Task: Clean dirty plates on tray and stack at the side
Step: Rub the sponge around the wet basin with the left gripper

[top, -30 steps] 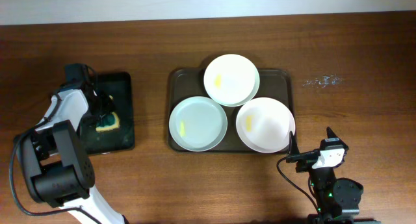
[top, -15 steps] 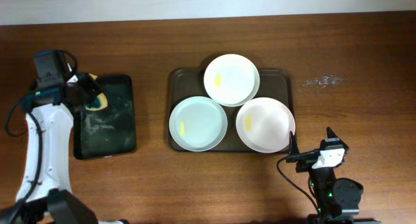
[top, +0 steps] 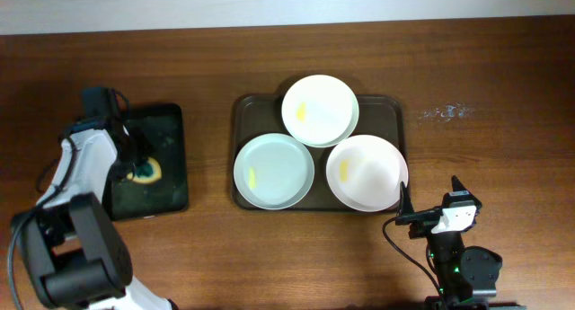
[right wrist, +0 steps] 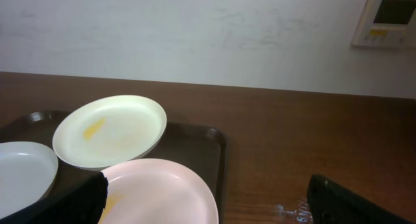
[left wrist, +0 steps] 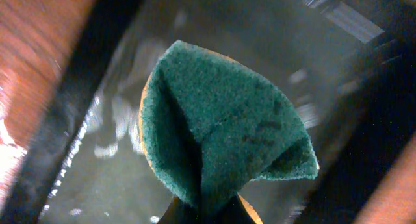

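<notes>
The left claw (top: 137,164) has swung back over the black tray (top: 171,198), clenched on a sponge (left wrist: 221,126) (plates (top: 274,171) lie close together).

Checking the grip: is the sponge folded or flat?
Folded: in the left wrist view the sponge bends into a cone, pinched at the bottom.

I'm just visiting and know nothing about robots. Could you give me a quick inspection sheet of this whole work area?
Surface: brown wooden table.
Job's things: back plate, left plate and right plate, each with a yellow smear, on the brown tray.
Clutter: wet-looking specks on the table right of the brown tray; small black tray, wet inside.
Grippers: left gripper over the black tray, pinching a green sponge; right gripper open, holding nothing, near the right plate.
Cables: a black cable by the left arm, another by the right.
Surroundings: white wall, wall panel.
</notes>
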Motion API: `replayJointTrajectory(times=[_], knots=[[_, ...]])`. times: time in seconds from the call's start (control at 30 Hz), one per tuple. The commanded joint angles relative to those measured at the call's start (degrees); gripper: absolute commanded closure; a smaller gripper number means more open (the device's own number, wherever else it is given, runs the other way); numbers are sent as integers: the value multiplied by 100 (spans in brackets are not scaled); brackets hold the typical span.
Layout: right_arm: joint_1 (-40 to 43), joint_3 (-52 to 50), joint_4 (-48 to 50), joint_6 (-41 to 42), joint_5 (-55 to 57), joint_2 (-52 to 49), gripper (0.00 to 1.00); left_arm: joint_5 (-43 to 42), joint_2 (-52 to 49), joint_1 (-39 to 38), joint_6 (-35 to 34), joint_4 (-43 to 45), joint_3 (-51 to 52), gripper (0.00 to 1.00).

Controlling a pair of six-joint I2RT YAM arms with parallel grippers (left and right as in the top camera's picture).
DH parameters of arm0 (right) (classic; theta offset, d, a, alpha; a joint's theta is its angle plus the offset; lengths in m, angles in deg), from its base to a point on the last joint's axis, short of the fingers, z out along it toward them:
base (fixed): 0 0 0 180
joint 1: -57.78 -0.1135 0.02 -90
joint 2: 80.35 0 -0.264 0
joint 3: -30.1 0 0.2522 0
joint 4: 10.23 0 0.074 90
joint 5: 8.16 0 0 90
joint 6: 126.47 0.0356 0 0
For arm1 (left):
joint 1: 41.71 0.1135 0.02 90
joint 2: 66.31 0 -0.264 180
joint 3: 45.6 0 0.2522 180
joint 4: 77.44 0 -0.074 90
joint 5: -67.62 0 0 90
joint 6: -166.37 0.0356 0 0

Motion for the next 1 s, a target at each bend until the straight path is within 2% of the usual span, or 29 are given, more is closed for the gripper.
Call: replayJointTrajectory(times=[0.0,0.07,0.1,0.2,0.33,0.4,0.5,0.67,0.8,0.9,0.97], knots=[[33,-44,-20,-37,31,33,2,44,-208,-2,232,-170,81,100],[33,-44,-20,-37,31,33,2,50,-221,-2,1154,-227,81,100],[33,-44,-20,-37,31,33,2,378,-221,4,1294,-361,81,100],[33,-44,-20,-37,31,33,2,1082,-229,28,1250,-494,81,100],[33,-44,-20,-37,31,33,2,1104,-229,177,1191,-588,175,100],[33,-44,-20,-37,31,33,2,1499,-229,188,1193,-501,415,100],[33,-44,-20,-37,31,33,2,1952,-227,188,1191,-48,754,100],[33,-44,-20,-37,31,33,2,2455,-227,188,1191,144,752,100],[33,-44,-20,-37,31,33,2,2605,-227,188,1211,581,752,100],[33,-44,-17,-37,31,33,2,2599,-227,186,1753,1130,752,100],[33,-44,-20,-37,31,33,2,2586,-227,184,1770,1349,752,100]])
